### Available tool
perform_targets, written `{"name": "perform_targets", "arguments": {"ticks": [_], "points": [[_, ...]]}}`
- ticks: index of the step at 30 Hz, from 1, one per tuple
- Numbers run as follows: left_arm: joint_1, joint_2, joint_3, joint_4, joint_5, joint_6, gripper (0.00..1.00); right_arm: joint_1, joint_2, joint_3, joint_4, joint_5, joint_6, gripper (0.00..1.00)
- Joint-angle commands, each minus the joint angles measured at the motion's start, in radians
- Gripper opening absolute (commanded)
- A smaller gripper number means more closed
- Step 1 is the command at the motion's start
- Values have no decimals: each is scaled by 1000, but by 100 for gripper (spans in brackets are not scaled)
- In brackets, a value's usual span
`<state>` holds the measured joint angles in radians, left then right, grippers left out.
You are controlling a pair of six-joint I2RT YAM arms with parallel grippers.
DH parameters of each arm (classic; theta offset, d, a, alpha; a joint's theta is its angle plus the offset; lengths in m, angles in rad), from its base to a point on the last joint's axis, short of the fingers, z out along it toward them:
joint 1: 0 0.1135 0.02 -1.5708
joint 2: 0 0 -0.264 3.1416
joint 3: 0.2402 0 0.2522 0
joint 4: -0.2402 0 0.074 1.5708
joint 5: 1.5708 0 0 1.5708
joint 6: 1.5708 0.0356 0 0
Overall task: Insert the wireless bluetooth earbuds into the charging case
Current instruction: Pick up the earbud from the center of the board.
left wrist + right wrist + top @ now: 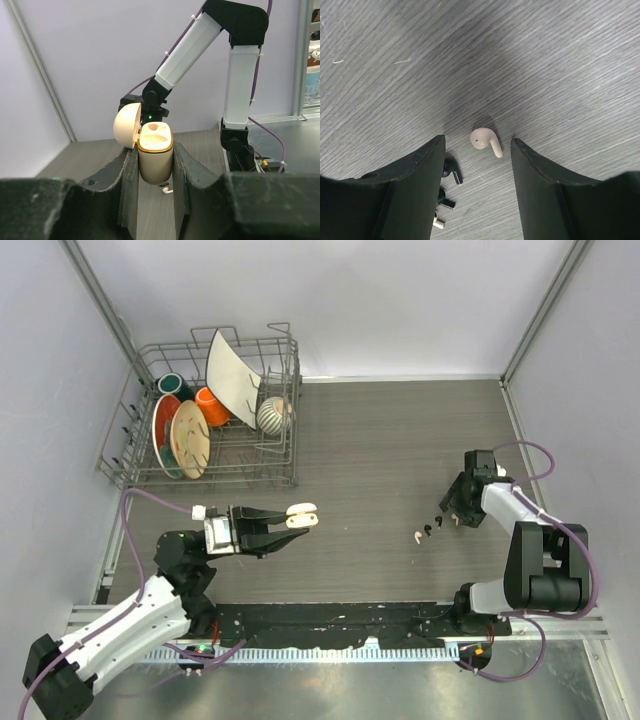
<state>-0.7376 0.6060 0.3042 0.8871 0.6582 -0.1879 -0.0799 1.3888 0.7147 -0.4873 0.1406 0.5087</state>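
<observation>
My left gripper [292, 522] is shut on the cream charging case [303, 514], held above the table left of centre. In the left wrist view the case [155, 159] stands upright between the fingers, its lid [126, 125] flipped open and its two sockets bare. A cream earbud [166, 190] lies on the table beyond it. My right gripper [477, 150] is open and low over the table, its fingers either side of a cream earbud [485, 141] without touching it. Two black earbuds [451, 171] [445, 201] and a cream stem [437, 223] lie by its left finger, partly hidden.
A wire dish rack [135, 465] with plates, bowls and cups stands at the back left. The earbuds lie in a short row [428, 530] on the wood table right of centre, near the right gripper [455, 518]. Grey walls close in both sides.
</observation>
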Motion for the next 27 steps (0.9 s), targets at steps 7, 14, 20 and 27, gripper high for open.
{"name": "perform_targets", "arguments": {"ticks": [7,14,20,27], "points": [[-3,-11,39,-8,3,25,0,-8,6,-58,125,-68,45,60],[-3,-15,39,-5,0,18,0,-6,-25,-87,130,-105,97,58],[-3,-20,38,-4,-3,13,0,-6,-59,-106,113,-118,123,58],[-3,-20,32,18,-5,-5,0,-6,-62,-100,93,-87,77,57]]}}
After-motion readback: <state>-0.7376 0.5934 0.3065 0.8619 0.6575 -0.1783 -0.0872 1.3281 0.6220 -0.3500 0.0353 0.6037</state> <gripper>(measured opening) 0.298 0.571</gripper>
